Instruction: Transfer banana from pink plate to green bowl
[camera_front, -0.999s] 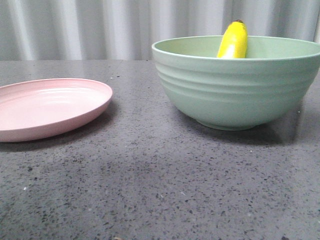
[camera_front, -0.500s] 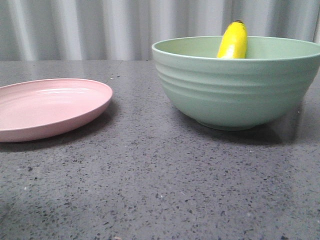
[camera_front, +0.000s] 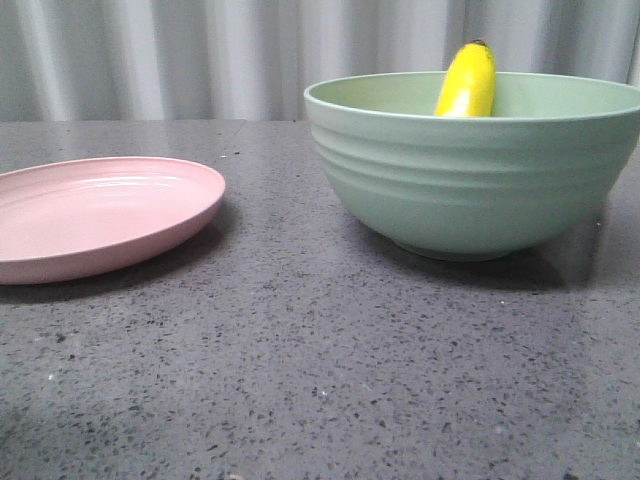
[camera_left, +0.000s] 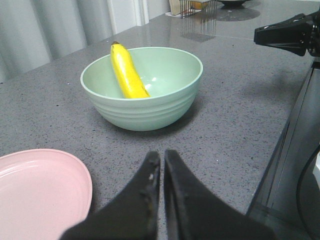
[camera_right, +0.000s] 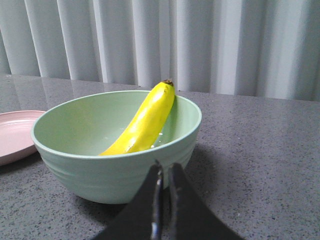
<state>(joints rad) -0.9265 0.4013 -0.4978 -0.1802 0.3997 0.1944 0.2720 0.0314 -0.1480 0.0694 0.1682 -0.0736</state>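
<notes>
banana (camera_front: 467, 81): I see it in the green bowl (camera_front: 478, 180), leaning on the far wall, dark end poking over the rim
bowl: toward the tabletop's (camera_front: 300, 350) right edge
pink plate (camera_front: 95, 213): by the left edge, well apart from the bowl
left gripper (camera_left: 161, 170): fingers pressed together, holding nothing
right gripper (camera_right: 164, 176): same deal, closed up near the bowl

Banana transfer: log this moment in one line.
banana: in bowl, leaning on rim | plate: bare | left gripper: shut, holding nothing | right gripper: shut, holding nothing
</notes>
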